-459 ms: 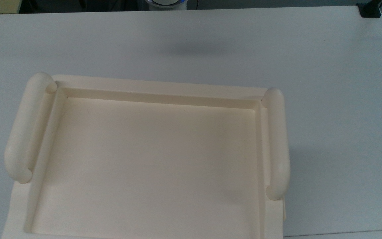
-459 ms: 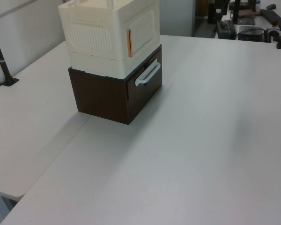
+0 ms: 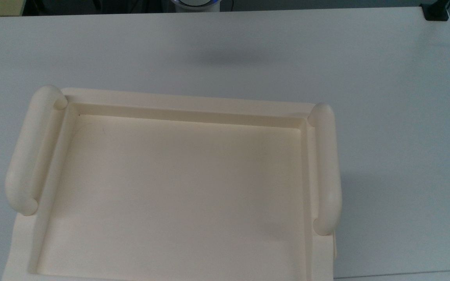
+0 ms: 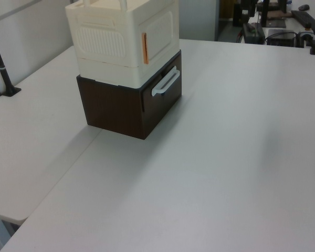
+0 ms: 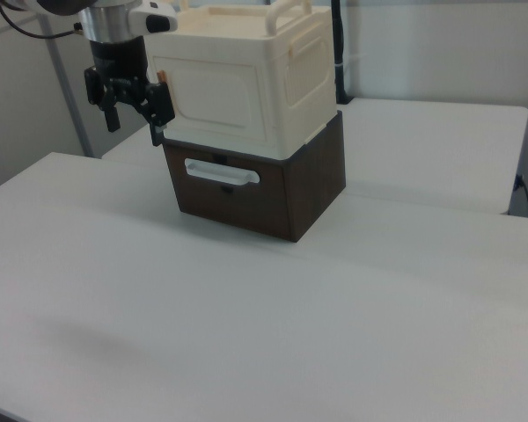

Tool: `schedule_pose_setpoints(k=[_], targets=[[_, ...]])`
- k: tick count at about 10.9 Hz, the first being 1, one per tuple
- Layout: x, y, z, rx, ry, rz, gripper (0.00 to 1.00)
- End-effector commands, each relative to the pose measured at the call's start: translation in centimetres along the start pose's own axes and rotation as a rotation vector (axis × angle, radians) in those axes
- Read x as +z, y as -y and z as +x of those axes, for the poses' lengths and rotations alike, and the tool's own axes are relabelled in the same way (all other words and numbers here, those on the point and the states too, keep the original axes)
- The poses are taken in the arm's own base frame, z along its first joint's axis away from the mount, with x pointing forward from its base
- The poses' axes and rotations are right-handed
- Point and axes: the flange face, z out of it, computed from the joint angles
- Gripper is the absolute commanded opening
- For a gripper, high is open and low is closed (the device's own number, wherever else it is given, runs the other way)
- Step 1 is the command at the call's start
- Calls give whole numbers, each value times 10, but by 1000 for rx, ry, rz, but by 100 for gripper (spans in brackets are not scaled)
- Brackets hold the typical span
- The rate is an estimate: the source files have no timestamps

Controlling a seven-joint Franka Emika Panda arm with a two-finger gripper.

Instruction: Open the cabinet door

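The cabinet (image 5: 246, 83) stands on a dark brown drawer unit (image 5: 264, 189) on the white table (image 5: 273, 325). The cabinet door (image 5: 216, 97) is the flat front panel above the white drawer handle (image 5: 222, 173); it appears flush and shut. In the left view, an orange strip (image 4: 145, 48) runs down the door's (image 4: 156, 35) vertical edge; this is probably the free edge.

The gripper (image 5: 134, 110) hangs high up, well away from the door, at the right view's left. Its two fingers (image 5: 156, 107) are spread apart and hold nothing. The door's near vertical edge is still far from the fingertips, and lower than they are.

Procedure for the approach step:
1. Keep the fingers parted and align them with the vertical edge.
2. Advance until one fingertip reaches behind the edge or strip. Whether a gap exists there cannot be told at this range.
3. Pull along an arc about the hinge, not straight out.
4. Avoid downward load; the cabinet may shift on its base.
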Motion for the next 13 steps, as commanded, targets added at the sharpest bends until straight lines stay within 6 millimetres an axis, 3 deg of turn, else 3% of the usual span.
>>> schedule_pose_setpoints(k=[1,6,7,13], targets=[[-2,0,-7,-24,20,0,100],[11,16,-4,-51,56,1,100],[14,28,-4,-67,62,0,100],[17,28,1,-71,57,-3,100]])
